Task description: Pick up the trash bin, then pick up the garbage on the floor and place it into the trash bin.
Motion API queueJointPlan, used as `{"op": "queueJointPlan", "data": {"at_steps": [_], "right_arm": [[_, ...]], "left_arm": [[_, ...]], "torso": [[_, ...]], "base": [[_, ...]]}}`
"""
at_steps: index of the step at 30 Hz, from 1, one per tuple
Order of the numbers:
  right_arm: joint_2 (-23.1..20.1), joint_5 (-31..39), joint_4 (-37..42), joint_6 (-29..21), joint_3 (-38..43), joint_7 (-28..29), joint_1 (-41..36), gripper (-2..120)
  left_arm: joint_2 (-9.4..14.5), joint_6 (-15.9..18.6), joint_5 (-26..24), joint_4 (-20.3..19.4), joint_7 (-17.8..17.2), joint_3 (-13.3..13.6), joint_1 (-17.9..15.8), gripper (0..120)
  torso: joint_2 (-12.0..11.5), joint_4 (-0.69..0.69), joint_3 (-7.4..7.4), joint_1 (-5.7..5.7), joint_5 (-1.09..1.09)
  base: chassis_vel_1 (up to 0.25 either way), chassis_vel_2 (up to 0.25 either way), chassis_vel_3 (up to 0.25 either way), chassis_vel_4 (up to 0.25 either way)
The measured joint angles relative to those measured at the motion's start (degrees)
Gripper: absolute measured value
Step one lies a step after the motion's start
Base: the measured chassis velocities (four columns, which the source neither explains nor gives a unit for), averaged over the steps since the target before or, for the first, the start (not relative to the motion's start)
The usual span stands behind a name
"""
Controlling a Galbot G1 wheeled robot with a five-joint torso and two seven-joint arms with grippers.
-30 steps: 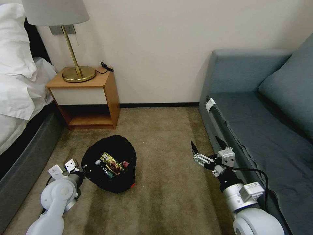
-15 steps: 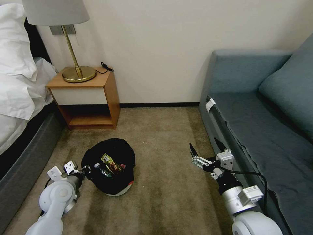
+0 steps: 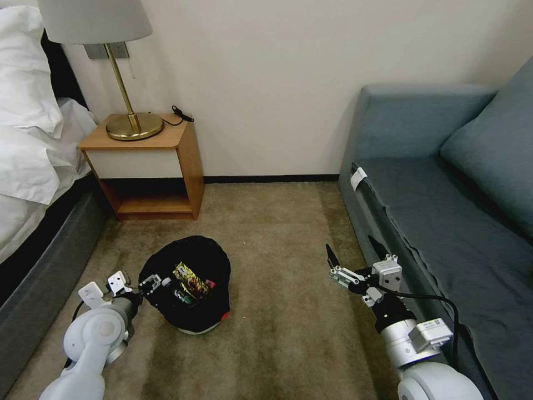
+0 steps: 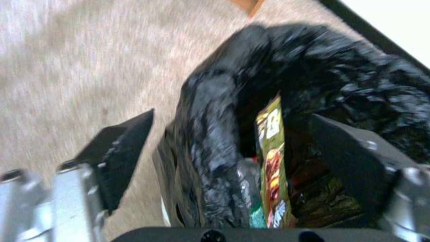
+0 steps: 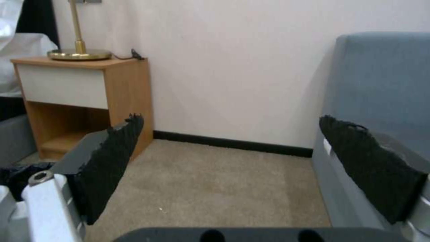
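Down on the beige carpet (image 3: pixel 288 333), between a bed (image 3: pixel 33 183) and a grey-blue sofa (image 3: pixel 444 211), the trash bin (image 3: pixel 191 311) stands upright, its black bag crumpled around the rim and a sliver of pale base showing at the near side. The robot's left gripper (image 3: pixel 152 283) is at the bin's left rim. From the left wrist view, its jaws stand apart and straddle that rim: one black finger (image 4: pixel 123 158) hangs outside over the carpet, the other inside the bag, and the wrinkled plastic wall (image 4: pixel 210 151) between them touches neither pad. Inside the bin lies the garbage: a green and gold printed wrapper (image 3: pixel 189 279) standing on edge, a small clear bottle (image 3: pixel 169 284) beside it, and a spot of red (image 3: pixel 211 283) that is too small to make out.

The right gripper (image 3: pixel 355 255) hovers above the carpet close to the sofa's front edge, well apart from the bin. Its two dark, ragged-edged fingers (image 5: pixel 112 161) are spread wide with nothing between them, pointing toward the white wall (image 3: pixel 277 83).

A wooden nightstand (image 3: pixel 147 166) stands against the wall behind the bin, a brass lamp (image 3: pixel 119 66) on top.
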Motion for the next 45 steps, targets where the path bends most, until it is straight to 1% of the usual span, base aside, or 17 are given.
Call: {"op": "queueJointPlan", "data": {"at_steps": [2,5,6,7,8,11,12,13,17,20,21,23,24,27,37,40,45], "right_arm": [[0.1,0.0,0.0,0.0,0.1,0.0,0.0,100],[0.4,0.0,-0.1,0.2,0.1,-0.5,-0.2,100],[0.4,0.0,-0.1,0.2,0.1,-0.5,-0.2,100],[0.7,0.0,-0.3,0.4,0.1,-0.8,-0.2,100],[0.7,0.0,-0.3,0.4,0.1,-0.8,-0.2,100],[1.5,-0.1,-0.3,0.8,0.4,-1.3,-0.6,100],[1.5,-0.1,-0.3,0.8,0.4,-1.3,-0.6,100],[2.0,-0.3,-0.3,1.0,0.7,-1.4,-0.9,100],[2.5,-0.5,-0.2,1.2,0.7,-1.5,-1.2,100],[3.5,-1.0,-0.2,2.1,0.8,-1.8,-2.3,100],[3.5,-1.0,-0.2,2.1,0.8,-1.8,-2.3,100],[4.3,-1.9,-0.1,3.1,1.1,-2.5,-3.1,100],[4.3,-1.9,-0.1,3.1,1.1,-2.5,-3.1,100],[5.6,-3.0,0.5,4.3,2.0,-3.7,-4.3,100],[8.4,-4.4,0.5,7.7,4.0,-5.7,-5.8,100],[9.5,-4.6,0.0,9.0,4.5,-6.1,-5.8,100],[10.6,-4.8,-0.3,9.8,5.7,-6.7,-5.8,100]], "left_arm": [[0.1,-0.7,2.7,-1.0,2.0,-0.2,1.0,98],[0.1,-4.1,10.4,-3.2,8.1,-1.0,3.4,100],[0.1,-4.1,10.4,-3.2,8.1,-1.0,3.4,100],[0.1,-6.8,12.9,-4.2,12.1,-1.4,4.4,100],[0.1,-6.8,12.9,-4.2,12.1,-1.4,4.4,100],[0.2,-13.8,18.3,-4.8,22.7,-1.6,5.2,100],[0.2,-13.8,18.3,-4.8,22.7,-1.6,5.2,100],[0.1,-16.8,19.6,-4.8,26.1,-1.3,5.1,100],[-0.3,-20.6,21.2,-4.7,29.0,-1.2,5.0,100],[-2.9,-26.6,21.8,-4.6,31.9,-1.3,6.0,100],[-2.9,-26.6,21.8,-4.6,31.9,-1.3,6.0,100],[-5.0,-31.3,22.2,-4.9,33.9,-1.4,7.8,100],[-5.0,-31.3,22.2,-4.9,33.9,-1.4,7.8,100],[-6.6,-35.6,23.9,-5.7,35.4,-1.5,9.7,100],[-8.5,-41.1,31.7,-5.9,37.1,-1.9,11.7,100],[-9.1,-43.3,33.8,-6.0,36.1,-1.9,12.3,100],[-10.4,-45.5,37.7,-7.2,30.8,-1.6,12.8,100]], "torso": [[0.0,0.01,0.00,0.00,0.00],[0.0,0.00,0.00,0.00,0.00],[0.0,0.00,0.00,0.00,0.00],[0.0,0.01,0.00,0.00,0.00],[0.0,0.01,0.00,0.00,0.00],[0.0,0.00,0.00,0.00,0.00],[0.0,0.00,0.00,0.00,0.00],[0.0,0.00,0.00,0.00,0.00],[0.0,0.00,0.00,0.00,0.01],[0.0,0.00,0.00,0.00,0.00],[0.0,0.00,0.00,0.00,0.00],[0.0,0.00,0.00,0.00,0.00],[0.0,0.00,0.00,0.00,0.00],[0.0,0.01,0.00,0.00,0.00],[0.0,0.01,0.00,0.00,0.00],[0.0,0.00,0.00,0.00,0.00],[0.0,0.00,0.00,0.00,0.00]], "base": [[0.000,0.000,0.000,0.000],[0.000,0.000,0.000,0.000],[0.000,0.000,0.000,0.000],[0.000,0.000,0.000,0.000],[0.000,0.000,0.000,0.000],[0.000,0.000,0.000,0.000],[0.000,0.000,0.000,0.000],[0.000,0.000,0.000,0.000],[0.000,0.000,0.000,0.000],[0.000,0.000,0.000,0.000],[0.000,0.000,0.000,0.000],[0.000,0.000,0.000,0.000],[0.000,0.000,0.000,0.000],[0.000,0.000,0.000,0.000],[0.000,0.000,0.000,0.000],[0.000,0.000,0.000,0.000],[0.000,0.000,0.000,0.000]]}}
